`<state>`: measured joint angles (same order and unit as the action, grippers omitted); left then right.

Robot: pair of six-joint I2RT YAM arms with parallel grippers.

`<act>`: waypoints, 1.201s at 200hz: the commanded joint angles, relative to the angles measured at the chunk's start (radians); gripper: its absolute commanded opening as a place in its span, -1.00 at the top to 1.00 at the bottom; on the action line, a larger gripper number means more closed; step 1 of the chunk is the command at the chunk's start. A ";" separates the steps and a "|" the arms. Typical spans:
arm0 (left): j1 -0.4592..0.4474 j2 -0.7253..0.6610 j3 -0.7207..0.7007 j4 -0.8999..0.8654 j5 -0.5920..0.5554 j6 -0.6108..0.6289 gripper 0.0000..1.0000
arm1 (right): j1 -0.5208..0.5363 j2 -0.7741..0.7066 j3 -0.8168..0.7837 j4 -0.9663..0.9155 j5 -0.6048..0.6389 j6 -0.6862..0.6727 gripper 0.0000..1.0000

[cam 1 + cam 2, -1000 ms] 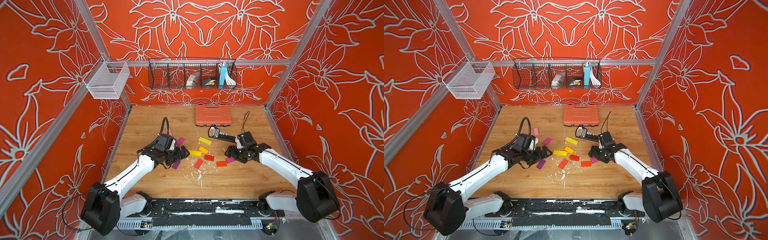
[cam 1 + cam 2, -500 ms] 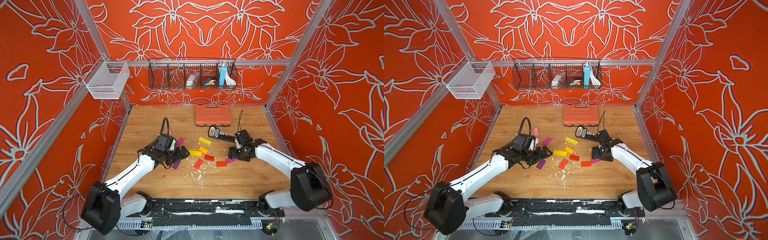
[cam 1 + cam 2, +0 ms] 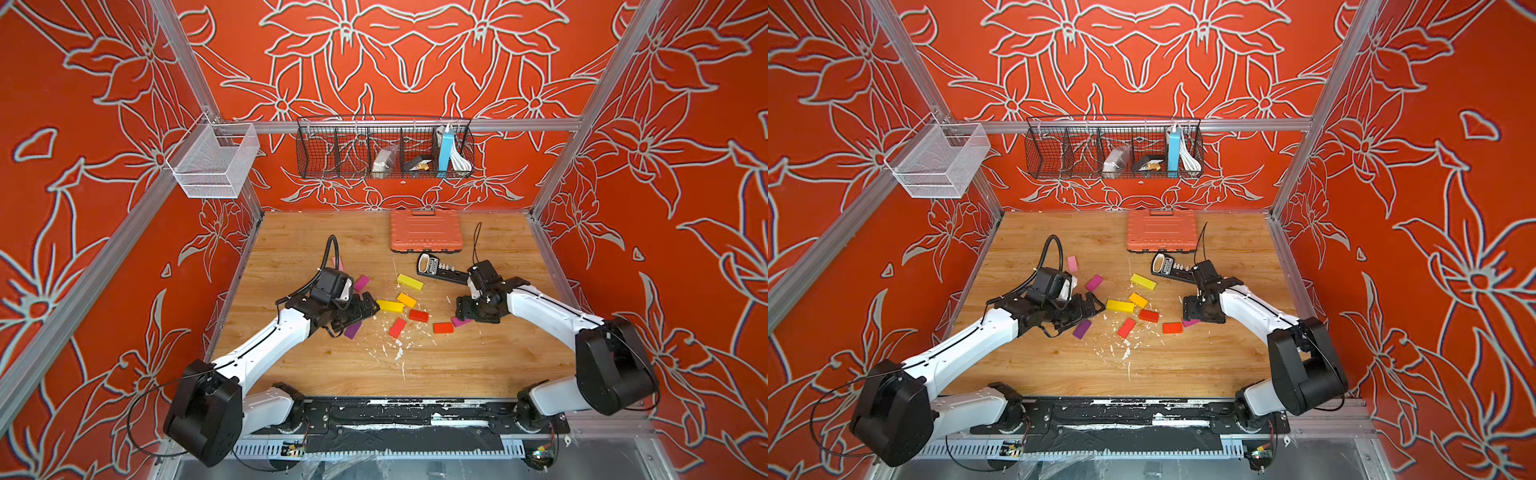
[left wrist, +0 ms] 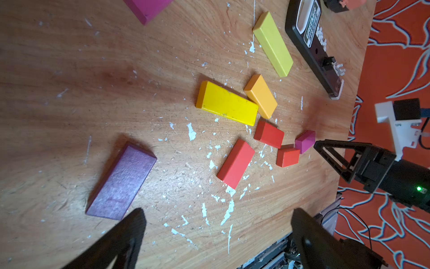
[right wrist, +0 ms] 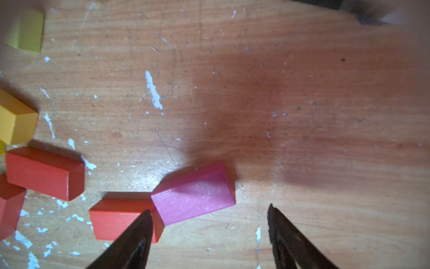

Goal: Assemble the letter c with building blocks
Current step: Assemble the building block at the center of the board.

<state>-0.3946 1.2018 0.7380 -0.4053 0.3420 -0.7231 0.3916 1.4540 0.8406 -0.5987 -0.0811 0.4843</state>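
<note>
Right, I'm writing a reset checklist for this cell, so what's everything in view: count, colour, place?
table: 1, wood.
yellow blocks: 2, lime and bright yellow, centre.
orange block: 1, orange, beside the bright yellow.
red blocks: 3, red, nearer the robot.
magenta blocks: 2, magenta, cluster's left and right ends.
purple block: 1, purple, left of the reds.
pink block: 1, pink, far left, rearward.
case: 1, orange, rear.
bar: 1, black, white pegs, before the case.
wire basket: 1, black, back wall, items inside.
mesh basket: 1, white, left wall.
flecks: many, white, among the blocks.
left gripper: 1, black, open, by the purple block.
right gripper: 1, black, open, at a magenta block.
</note>
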 commanded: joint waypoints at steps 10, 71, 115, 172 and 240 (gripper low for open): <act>-0.009 0.007 0.015 0.009 0.004 -0.009 -0.96 | 0.015 0.028 0.003 -0.005 0.012 -0.025 -0.62; -0.009 0.013 0.012 0.011 0.005 -0.007 -0.96 | 0.029 0.062 0.016 0.004 0.012 -0.041 -0.66; -0.009 0.014 0.011 0.011 0.004 -0.007 -0.96 | 0.042 0.086 0.027 0.011 0.013 -0.047 -0.68; -0.009 0.016 0.011 0.011 0.004 -0.006 -0.96 | 0.045 0.117 0.043 0.015 0.021 -0.058 -0.64; -0.009 0.016 0.011 0.010 0.004 -0.006 -0.96 | 0.046 0.110 0.044 0.011 0.014 -0.058 -0.24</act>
<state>-0.3946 1.2137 0.7380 -0.4015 0.3424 -0.7231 0.4324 1.5700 0.8680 -0.5758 -0.0799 0.4267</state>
